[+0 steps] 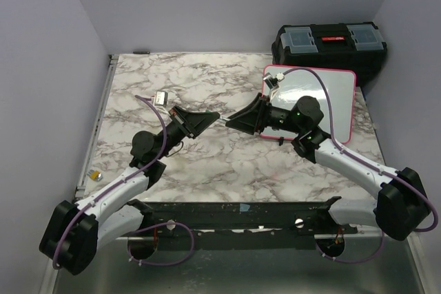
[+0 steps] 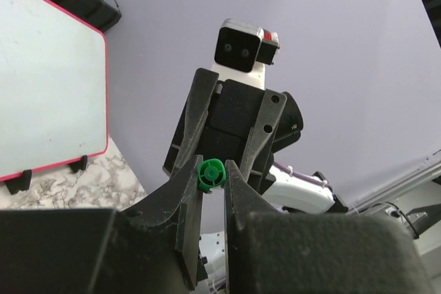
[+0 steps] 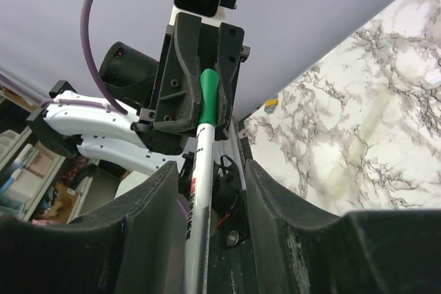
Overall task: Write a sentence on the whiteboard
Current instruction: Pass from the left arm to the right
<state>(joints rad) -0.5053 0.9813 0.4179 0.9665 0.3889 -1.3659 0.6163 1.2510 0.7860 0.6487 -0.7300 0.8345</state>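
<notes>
While the glossy white rectangular whiteboard (image 1: 334, 98) with its thin pink-red frame lies flat at the far right of the grey-veined marble counter (image 1: 207, 163), just in front of the black plastic toolbox (image 1: 331, 43), its visible surface looks blank. The risks sit in the hand-over held in the air above the middle of the counter, apart from the board. A white-barrelled marker (image 3: 196, 170) with a green cap (image 3: 210, 98) bridges the two arms. The left gripper (image 1: 207, 118) has its fingers (image 2: 182, 197) clamped narrow on the green cap, and the right gripper (image 1: 234, 119) has its fingers (image 3: 155, 197) standing apart on either side of the barrel, a gap showing on both sides. If the arms draw apart before the right fingers hold firmly, the barrel would likely slip free and drop to the counter, perhaps rolling away. If they close off-centre, the marker could twist and the cap bind instead of coming off. A cap that releases suddenly could jerk both arms. The right arm overlaps the board's near part in the overhead view, so it might nudge the board askew when it swings.
</notes>
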